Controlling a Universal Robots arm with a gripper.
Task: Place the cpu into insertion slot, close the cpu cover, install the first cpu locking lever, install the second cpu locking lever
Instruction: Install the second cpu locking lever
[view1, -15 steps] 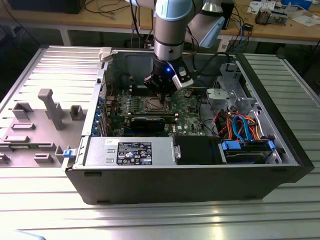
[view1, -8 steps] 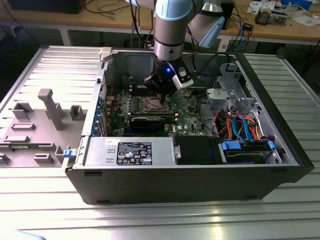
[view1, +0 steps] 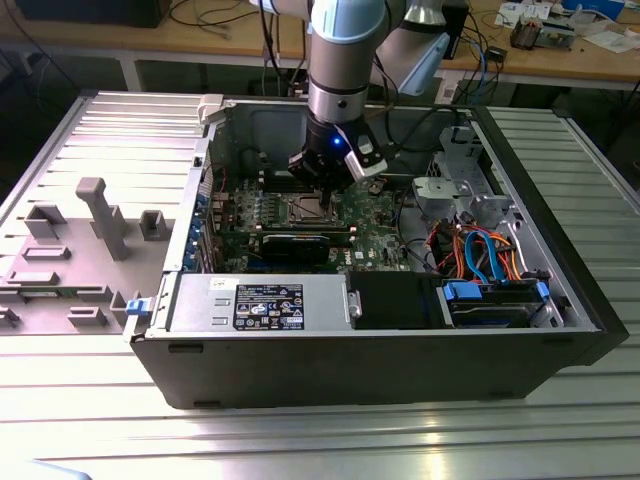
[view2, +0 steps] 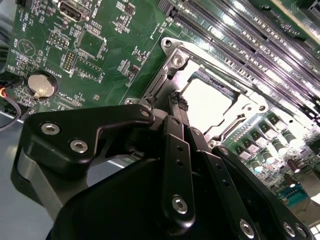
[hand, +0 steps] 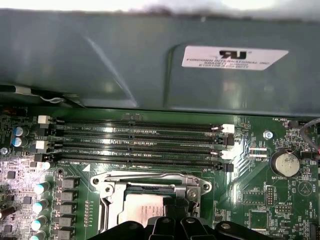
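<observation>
Directly below end effector (view2: 176, 107): cpu (view2: 207, 102) seated in insertion slot (hand: 107, 210), cpu cover (view2: 170, 75) framing it. End effector fingers seen pressed together, tips at socket edge, nothing pinched. Motherboard (view1: 375, 215) inside open computer case (view1: 560, 260).

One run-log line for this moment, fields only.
end effector: low over insertion slot | cpu: seated in slot | cpu cover: down around cpu | memory slots: beside socket
</observation>
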